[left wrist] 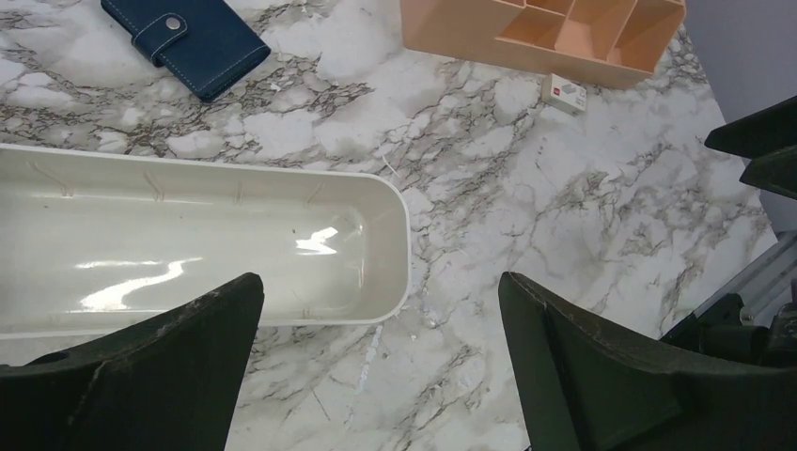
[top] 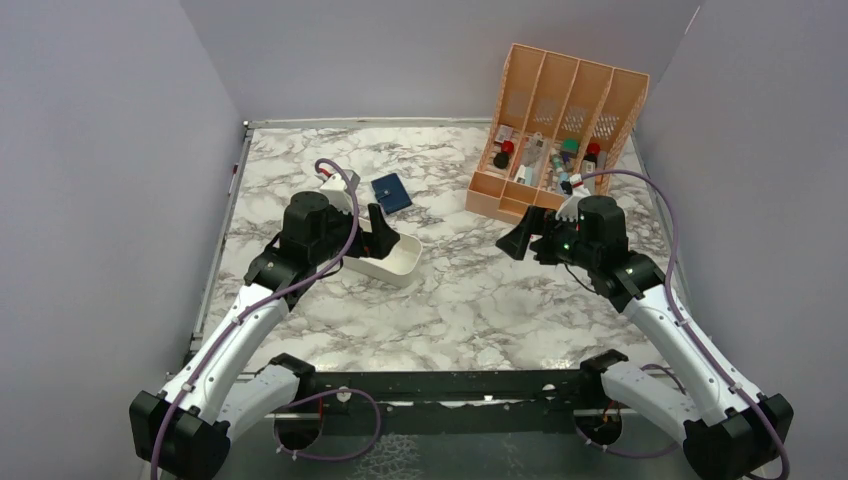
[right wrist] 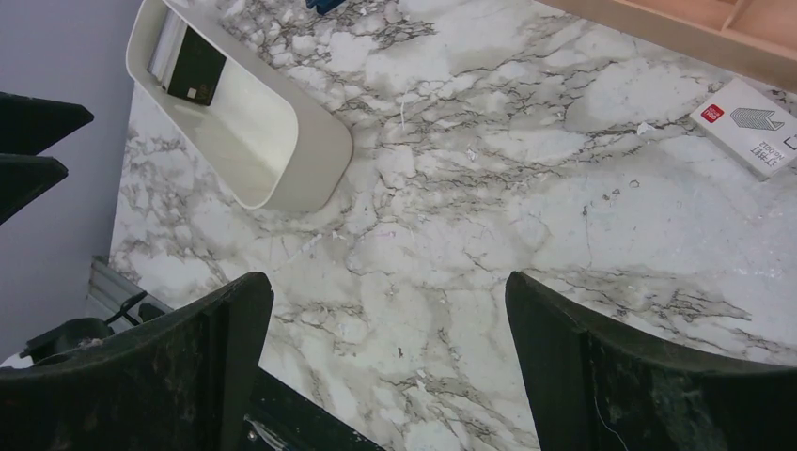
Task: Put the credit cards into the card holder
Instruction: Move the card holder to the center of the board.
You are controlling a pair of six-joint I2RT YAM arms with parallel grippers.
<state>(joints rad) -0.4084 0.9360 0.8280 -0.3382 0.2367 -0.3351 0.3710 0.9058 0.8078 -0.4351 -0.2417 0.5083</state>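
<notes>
On the marble bench, the work is sitting at its opening step, by the look of it: nothing is being held yet. The navy card holder is lying flat and closed, its snap tab fastened, just beyond the long side of the white tray and not touching it. The credit cards are resting inside that tray at one end, a dark card with a paler one beside it; the tray's other end is showing bare. The left arm is hovering over the tray with its jaws spread wide and empty, and the right arm is hanging over open marble with its jaws equally wide and empty. The next move is probably calling for one of two things: popping the snap and folding the holder open, or fetching a card. Either looks fiddly, since the cards are thin and lying low behind the tray's upright walls, so the jaws would be needing to come straight down inside the rim. Free room is lying between the two arms. The orange file organizer and a small white box in front of it are crowding the far right, and the enclosure walls are closing in both sides.
</notes>
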